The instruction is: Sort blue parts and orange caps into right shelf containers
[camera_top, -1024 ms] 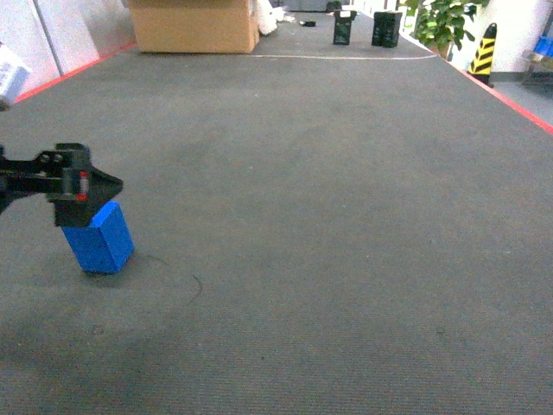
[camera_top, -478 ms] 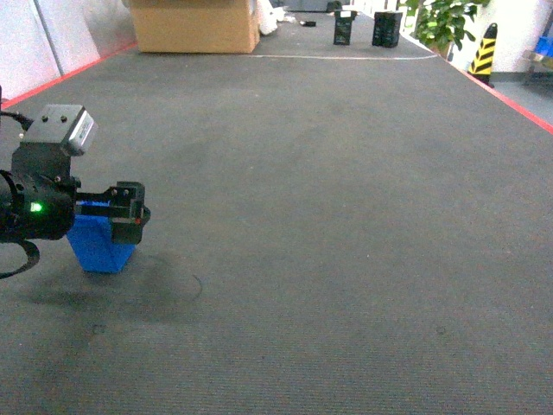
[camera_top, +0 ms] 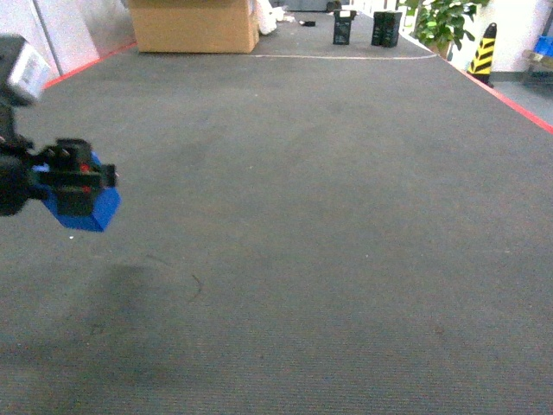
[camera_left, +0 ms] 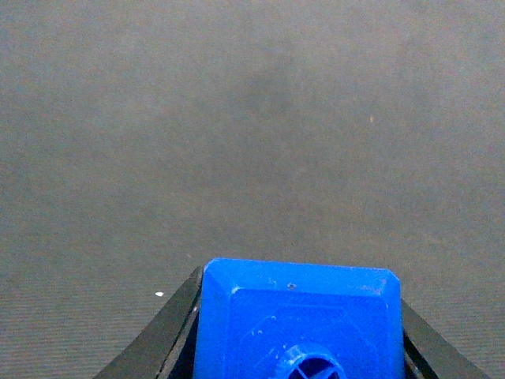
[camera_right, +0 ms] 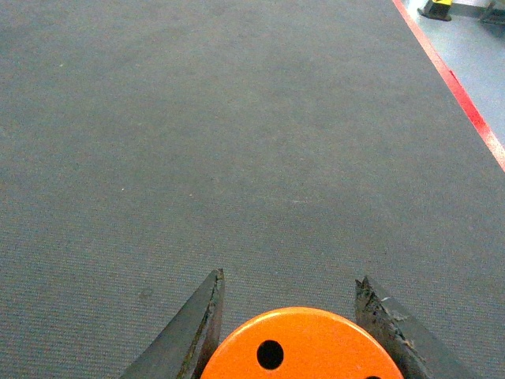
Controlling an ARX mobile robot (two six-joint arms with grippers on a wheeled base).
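Note:
A blue part (camera_top: 90, 207) hangs clear of the grey carpet at the left of the head view, its shadow on the floor below it. My left gripper (camera_top: 76, 177) is shut on it. In the left wrist view the blue part (camera_left: 296, 320) fills the bottom, knob side up, with a black finger pressed on each side of my left gripper (camera_left: 298, 312). In the right wrist view my right gripper (camera_right: 290, 290) is shut on an orange cap (camera_right: 304, 347), whose flat top shows small holes. The right arm is out of the head view. The right shelf containers are partly in view.
Grey carpet runs ahead, edged by red lines on both sides. At the far end stand a cardboard box (camera_top: 194, 26), two small black crates (camera_top: 344, 28), a potted plant (camera_top: 445, 22) and a yellow-black bollard (camera_top: 484, 50).
The left gripper closed round the blue part standing on the carpet, then lifted it up and slightly left, off the floor.

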